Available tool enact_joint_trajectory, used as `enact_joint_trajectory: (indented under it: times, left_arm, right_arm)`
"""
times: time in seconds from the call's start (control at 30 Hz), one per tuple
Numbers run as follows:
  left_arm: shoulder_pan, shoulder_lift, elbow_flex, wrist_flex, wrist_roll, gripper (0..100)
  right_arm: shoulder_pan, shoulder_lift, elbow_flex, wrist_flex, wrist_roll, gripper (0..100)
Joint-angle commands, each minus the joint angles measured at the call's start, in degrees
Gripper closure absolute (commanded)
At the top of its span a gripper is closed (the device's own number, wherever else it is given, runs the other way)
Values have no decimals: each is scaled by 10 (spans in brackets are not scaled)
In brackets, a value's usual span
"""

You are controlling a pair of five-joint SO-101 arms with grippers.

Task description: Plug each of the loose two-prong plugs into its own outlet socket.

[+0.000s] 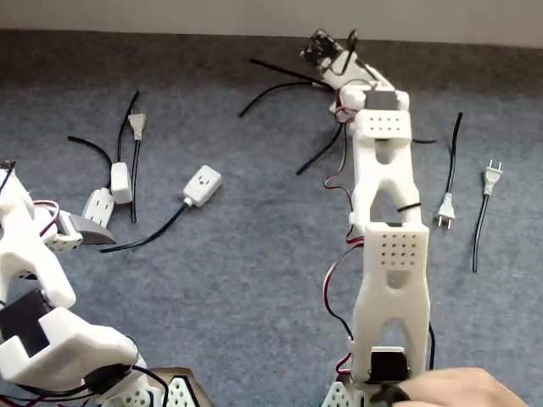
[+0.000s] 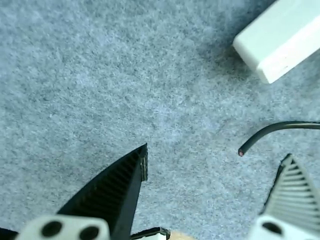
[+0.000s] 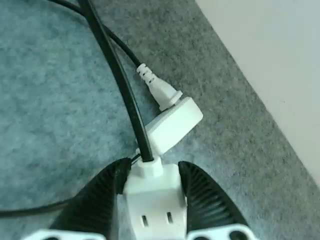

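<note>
Three loose plugs: left plug (image 1: 137,125) on the far-left of the mat (image 1: 254,280); near-right plug (image 1: 445,210) and far-right plug (image 1: 492,175) beside the right arm. None touches a socket.
Right gripper (image 3: 155,167): clenched on the held socket (image 3: 152,200) at the mat's far edge, slots facing the wrist cam. Its black cord (image 3: 117,75) trails off over the mat.
Joined pair (image 3: 172,120): plug already seated in a white socket, just beyond the held socket. Touching or not, can't tell.
Left gripper (image 2: 216,155): fingers spread, nothing between them. Hangs over bare mat near a white block (image 2: 277,40) and a cord end (image 2: 250,142).
Free socket (image 1: 202,185): mid-mat, well apart from both grippers.
Risk 1, snag: held socket's cord runs right past the joined pair. Moving the socket prob. drags the cord across it and could shift or unseat that plug.
Risk 2, reach: held socket is far from every loose plug and the left gripper carries none. The two right plugs look hard for the left arm to get to.
Risk 3, slip: grip is on the socket's smooth sides. Insertion force could pivot it btwn the pads, so prongs miss the slots.
Risk 4, pickup: plugs lie flat and thin. A pinch may tilt one and misalign the prongs.
</note>
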Motion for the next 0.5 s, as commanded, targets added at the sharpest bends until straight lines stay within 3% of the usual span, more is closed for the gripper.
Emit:
enact_joint_trajectory:
  times: [0.0, 0.13, 0.33, 0.47]
  left_arm:
    - [-6, -24, -2, -1, -1, 607]
    - [-6, -24, -2, 0, -1, 607]
    - [-3, -24, -4, 16, 0, 607]
    - [-2, -24, -4, 16, 0, 607]
  right_arm:
    - [-3, 38, -32, -113, -8, 985]
    - [-2, 109, -32, -223, -2, 974]
    - [16, 193, -32, -338, 83, 717]
    - [36, 180, -41, -369, 84, 676]
